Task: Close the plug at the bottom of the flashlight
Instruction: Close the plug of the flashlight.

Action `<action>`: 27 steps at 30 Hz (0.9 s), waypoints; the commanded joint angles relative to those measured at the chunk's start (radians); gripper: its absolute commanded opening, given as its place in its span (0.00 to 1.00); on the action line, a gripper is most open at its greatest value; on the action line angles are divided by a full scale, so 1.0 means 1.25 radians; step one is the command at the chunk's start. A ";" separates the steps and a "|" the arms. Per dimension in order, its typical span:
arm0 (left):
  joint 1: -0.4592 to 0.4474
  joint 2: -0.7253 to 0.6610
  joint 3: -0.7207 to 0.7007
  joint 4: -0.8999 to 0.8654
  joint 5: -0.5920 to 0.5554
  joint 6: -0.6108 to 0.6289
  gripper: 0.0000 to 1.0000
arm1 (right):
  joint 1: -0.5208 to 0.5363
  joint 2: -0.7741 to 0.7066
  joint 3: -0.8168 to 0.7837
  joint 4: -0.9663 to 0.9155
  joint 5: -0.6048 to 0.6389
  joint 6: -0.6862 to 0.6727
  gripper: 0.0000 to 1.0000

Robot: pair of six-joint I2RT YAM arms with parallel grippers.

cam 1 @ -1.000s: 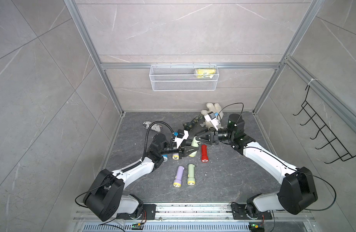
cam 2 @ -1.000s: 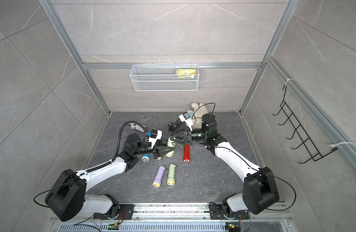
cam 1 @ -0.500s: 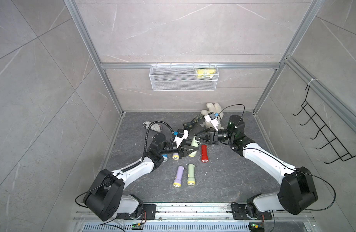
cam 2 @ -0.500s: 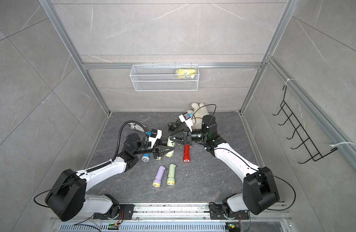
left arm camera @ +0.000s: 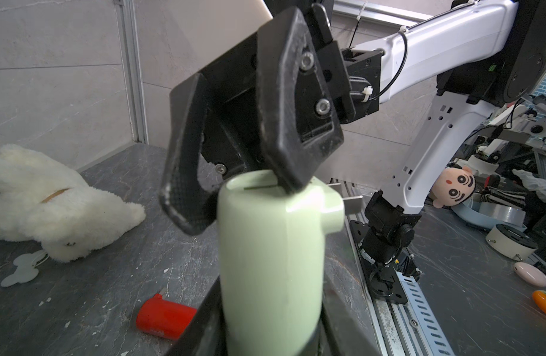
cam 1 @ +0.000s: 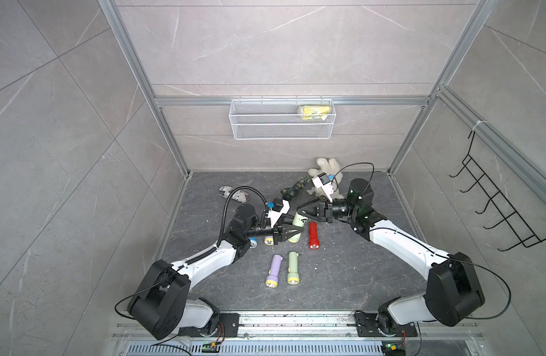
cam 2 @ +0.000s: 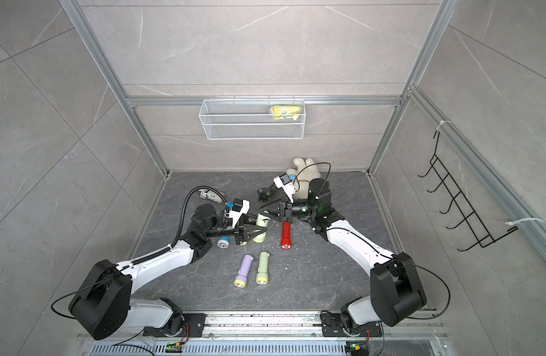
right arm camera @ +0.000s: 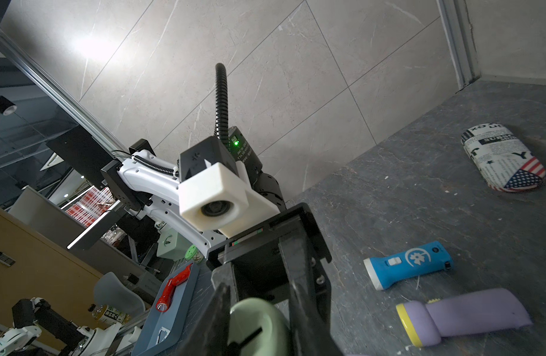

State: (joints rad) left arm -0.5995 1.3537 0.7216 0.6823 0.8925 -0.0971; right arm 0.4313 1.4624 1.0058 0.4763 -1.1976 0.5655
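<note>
**A:** Start wide. What fills the scene?

**B:** The dark stone table [cam 1: 342, 277]. Both arms reach in from the near rail and meet over its middle.

**A:** And the thing they meet at?

**B:** The pale green flashlight [cam 1: 297, 226], a smooth, glossy, rounded body. It is held over the middle of the table with its tail end up. It is just beside the red flashlight [cam 1: 313, 235], which lies on the stone.

**A:** Who has it?

**B:** The left gripper [cam 1: 296, 231]. Its jaws are clamped tight on the body, and the left wrist view shows a finger [left arm camera: 203, 326] on each side.

**A:** And the other one?

**B:** The right gripper [left arm camera: 240, 200] is at the tail end with its jaws partway apart, a narrow gap straddling that end. One finger lies against the side of the body. The tip of the other sits on the rim of the flat end face. Whether it presses there, I cannot tell.

**A:** The plug?

**B:** The plug [left arm camera: 328, 212] is folded out. It is a small green block standing off the side of the tail, with two metal prongs [left arm camera: 351, 200] pointing sideways. They are beside the nearer finger, not between the two.

**A:** Anything smaller?

**B:** A thin dark slot [left arm camera: 259, 186] across the end face, seen in both wrist views.
</note>
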 commanded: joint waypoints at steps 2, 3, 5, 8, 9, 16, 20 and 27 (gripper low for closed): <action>-0.011 -0.073 0.069 0.102 0.001 0.052 0.00 | 0.042 0.047 -0.018 -0.029 -0.005 -0.012 0.28; -0.011 -0.076 0.072 0.100 0.001 0.055 0.00 | 0.044 0.050 -0.018 -0.022 -0.006 -0.009 0.26; -0.013 -0.081 0.076 0.092 0.001 0.063 0.00 | 0.046 0.057 -0.018 -0.017 -0.006 -0.007 0.26; -0.013 -0.090 0.078 0.069 0.001 0.077 0.00 | 0.046 0.062 -0.018 -0.014 -0.006 -0.003 0.26; -0.013 -0.093 0.077 0.063 0.001 0.078 0.00 | 0.046 0.060 -0.018 -0.014 -0.008 -0.003 0.23; -0.012 -0.103 0.061 0.060 -0.004 0.068 0.00 | 0.041 0.053 -0.004 -0.031 0.010 -0.009 0.13; -0.013 -0.111 0.060 0.051 -0.003 0.068 0.00 | 0.032 0.045 0.005 -0.046 0.026 -0.015 0.08; -0.013 -0.107 0.060 0.031 -0.002 0.072 0.00 | 0.003 0.024 0.026 -0.116 0.115 -0.041 0.15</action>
State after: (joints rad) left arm -0.6151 1.2671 0.7357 0.5934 0.8738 -0.0376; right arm 0.4545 1.4982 1.0378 0.4149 -1.1175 0.5423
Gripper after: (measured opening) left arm 0.388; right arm 0.141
